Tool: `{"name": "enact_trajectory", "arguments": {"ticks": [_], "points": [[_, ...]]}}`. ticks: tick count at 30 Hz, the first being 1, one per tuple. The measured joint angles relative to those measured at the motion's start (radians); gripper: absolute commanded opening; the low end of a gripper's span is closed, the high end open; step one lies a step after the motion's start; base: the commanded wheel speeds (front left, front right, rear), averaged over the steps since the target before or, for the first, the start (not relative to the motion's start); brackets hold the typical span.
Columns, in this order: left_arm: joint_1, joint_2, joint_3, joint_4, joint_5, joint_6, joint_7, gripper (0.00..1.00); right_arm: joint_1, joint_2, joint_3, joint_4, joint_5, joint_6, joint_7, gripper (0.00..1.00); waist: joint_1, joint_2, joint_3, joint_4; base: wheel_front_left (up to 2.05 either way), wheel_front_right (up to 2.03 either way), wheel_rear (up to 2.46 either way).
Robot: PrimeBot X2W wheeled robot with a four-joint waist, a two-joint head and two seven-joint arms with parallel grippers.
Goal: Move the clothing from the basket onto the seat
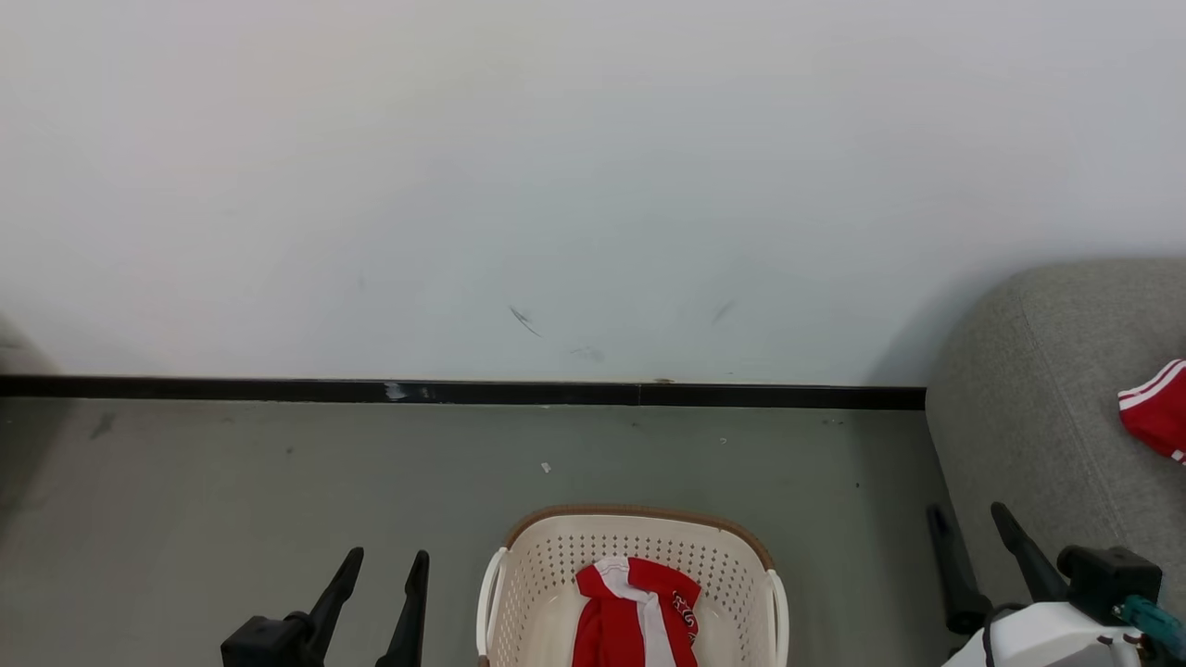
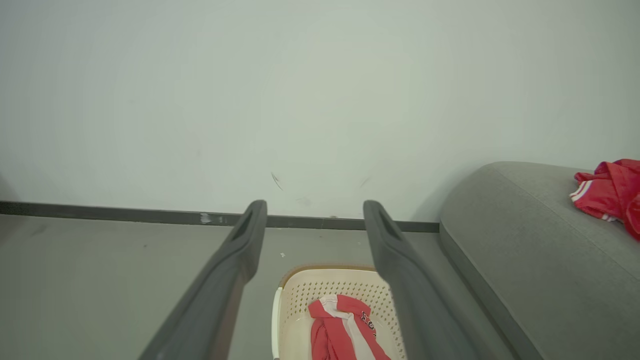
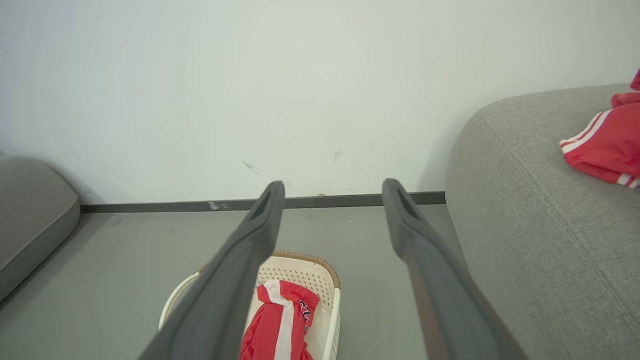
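A cream basket (image 1: pixel 556 556) with a brown rim stands on the floor at the bottom centre. Inside it lies a red garment (image 1: pixel 635 616) with a white stripe and small dark lettering. It also appears as the garment (image 2: pixel 345 330) in the left wrist view and the garment (image 3: pixel 280 325) in the right wrist view. The grey seat (image 1: pixel 1038 417) rises at the right, with another red, white-striped garment (image 1: pixel 1158 408) lying on it. My left gripper (image 1: pixel 384 560) is open, left of the basket. My right gripper (image 1: pixel 968 514) is open, between the basket and the seat. Both are empty.
A white wall with a dark skirting board (image 1: pixel 463 391) runs behind the grey floor (image 1: pixel 232 491). A second grey cushioned piece (image 3: pixel 30 215) sits at the far left in the right wrist view. Open floor lies beyond and left of the basket.
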Motion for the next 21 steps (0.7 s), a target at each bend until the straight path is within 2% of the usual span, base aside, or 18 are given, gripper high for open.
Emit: {"name": "enact_trajectory", "arguments": {"ticks": [21], "points": [[0.001, -0.004, -0.025, 0.004, 0.018, -0.025, 0.000, 1.00, 0.033, 0.001, 0.011, -0.048, -0.002, 0.000, 0.000, 1.00, 0.0001, 0.0000, 0.043, -0.039, 0.00, 0.00, 0.00]]}}
